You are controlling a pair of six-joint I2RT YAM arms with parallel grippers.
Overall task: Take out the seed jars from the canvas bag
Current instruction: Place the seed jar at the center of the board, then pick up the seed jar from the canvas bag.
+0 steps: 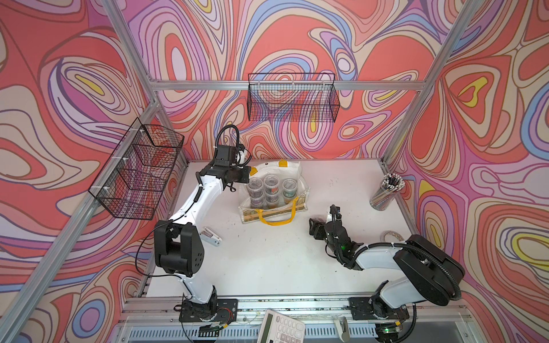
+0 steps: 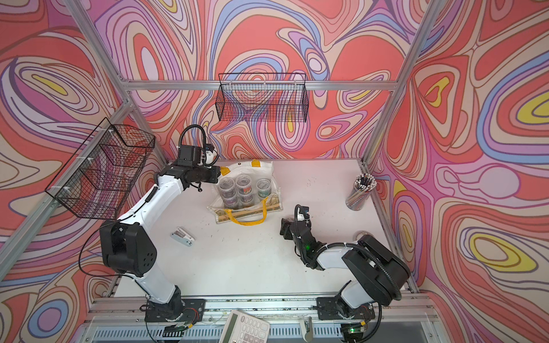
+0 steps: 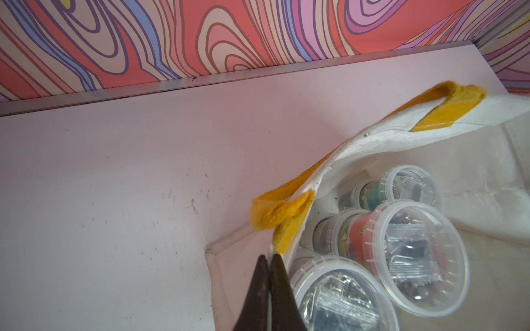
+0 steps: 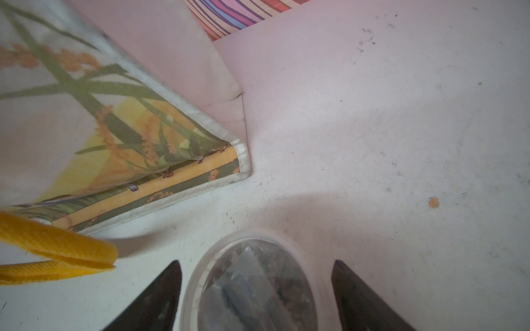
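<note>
The canvas bag [image 1: 292, 169] [image 2: 263, 167] lies at the back middle of the table, its mouth held up and a yellow handle [image 1: 276, 218] draped forward. Several seed jars [image 1: 271, 181] [image 2: 243, 181] [image 3: 415, 252] with clear lids are stacked inside. My left gripper [image 1: 249, 173] [image 3: 269, 258] is shut on the bag's rim [image 3: 401, 134], just below a yellow tab. My right gripper [image 1: 315, 227] [image 4: 256, 262] is open by the bag's front right corner [image 4: 241, 160]. One seed jar [image 4: 252, 289] stands on the table between its fingers, with a gap on each side. The top views hide that jar.
A clear cup of pencils [image 1: 386, 193] stands at the right edge, with a tape roll [image 1: 392, 236] nearer the front beside my right arm. A small white stapler-like item [image 1: 211, 236] lies front left. Wire baskets [image 1: 292, 98] [image 1: 139, 169] hang on the walls. A calculator [image 1: 280, 326] sits on the front rail.
</note>
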